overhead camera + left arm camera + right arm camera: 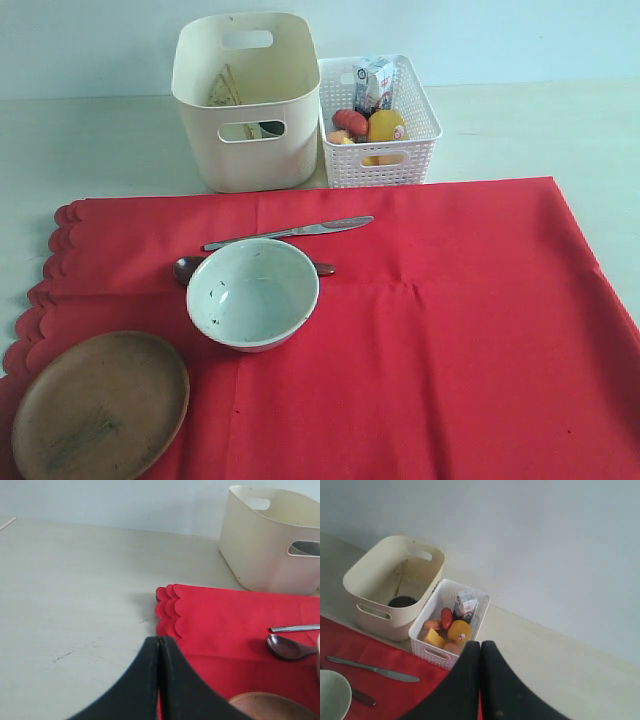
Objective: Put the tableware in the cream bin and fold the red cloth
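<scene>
Both tools are shut tight on nothing: my left gripper [159, 642] by the scalloped edge of the large bright red cloth [225, 610], my right gripper [481, 647] well short of the white lattice basket [432, 652]. The speckled pale bowl [252, 293], round brown wooden plate [100, 405] at its 7 o'clock and steel knife [290, 231] at 12 lie on that cloth, so folding must wait, I judge. Only the right wrist view shows the floor of the tall cream plastic bin [380, 622], with something dark [402, 601] on it.

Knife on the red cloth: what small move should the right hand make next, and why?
Probably open the right hand and lower it toward the knife: the hand is shut and empty, and the knife lies on the red cloth, outside the cream bin.
</scene>
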Robot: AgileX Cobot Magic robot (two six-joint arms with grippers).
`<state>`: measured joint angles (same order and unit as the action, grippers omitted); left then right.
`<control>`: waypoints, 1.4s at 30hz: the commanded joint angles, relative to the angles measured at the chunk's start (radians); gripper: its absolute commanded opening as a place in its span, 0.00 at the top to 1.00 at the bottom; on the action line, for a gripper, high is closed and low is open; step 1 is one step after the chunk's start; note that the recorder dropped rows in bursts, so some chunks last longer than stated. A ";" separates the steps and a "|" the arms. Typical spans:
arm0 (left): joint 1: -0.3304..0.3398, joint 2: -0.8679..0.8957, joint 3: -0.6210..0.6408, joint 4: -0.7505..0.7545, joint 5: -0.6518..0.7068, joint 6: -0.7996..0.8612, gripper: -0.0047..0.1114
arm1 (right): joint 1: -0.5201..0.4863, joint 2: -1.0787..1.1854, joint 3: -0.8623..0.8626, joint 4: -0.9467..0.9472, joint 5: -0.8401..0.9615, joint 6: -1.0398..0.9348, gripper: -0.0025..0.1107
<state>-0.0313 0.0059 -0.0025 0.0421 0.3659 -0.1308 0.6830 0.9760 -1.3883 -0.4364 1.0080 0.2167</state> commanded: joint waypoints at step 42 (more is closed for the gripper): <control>0.002 -0.006 0.002 0.000 -0.011 0.001 0.96 | 0.002 -0.485 0.427 0.508 -0.301 -0.370 0.98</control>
<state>-0.0313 0.0059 -0.0025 0.0421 0.3659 -0.1308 0.6830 0.4893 -0.9680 0.0749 0.7093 -0.1459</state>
